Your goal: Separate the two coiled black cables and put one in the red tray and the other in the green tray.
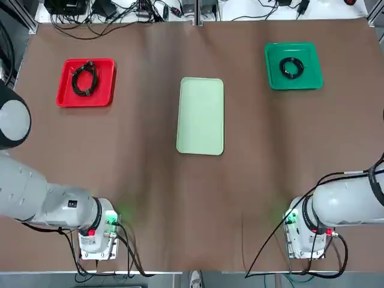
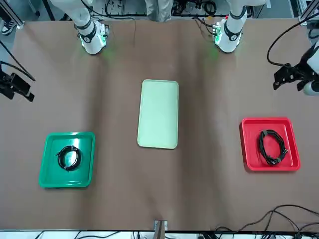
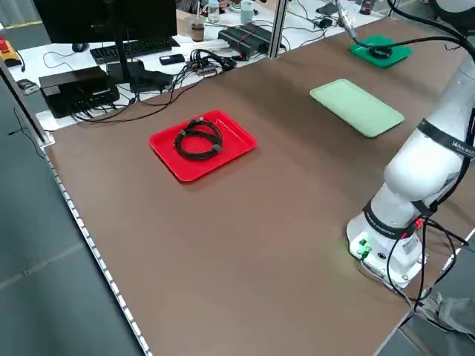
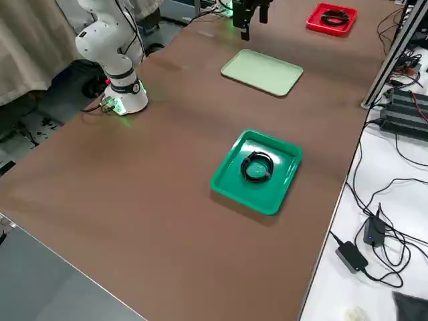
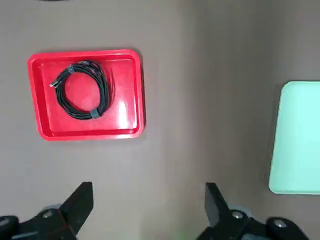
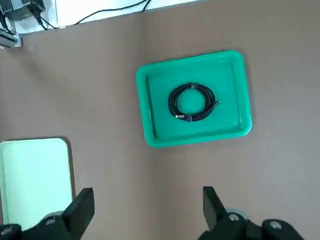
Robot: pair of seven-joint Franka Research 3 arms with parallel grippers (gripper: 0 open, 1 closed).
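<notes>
Both arm bases at near table edge, top view. Left gripper raised, fingers spread wide, holding nothing; right gripper same: wide, nothing held. Mid-table: pale mint tray, bare, between the two sides. Far left: red tray w/ larger, looser coil lying flat inside the rim. Far right: green tray w/ smaller, tighter coil centred in it. Task judged complete: cables apart, one per tray. Risks from here: low sweep during retract could nudge a tray; re-grasp attempt could snag a loop and drag a coil over the rim.
</notes>
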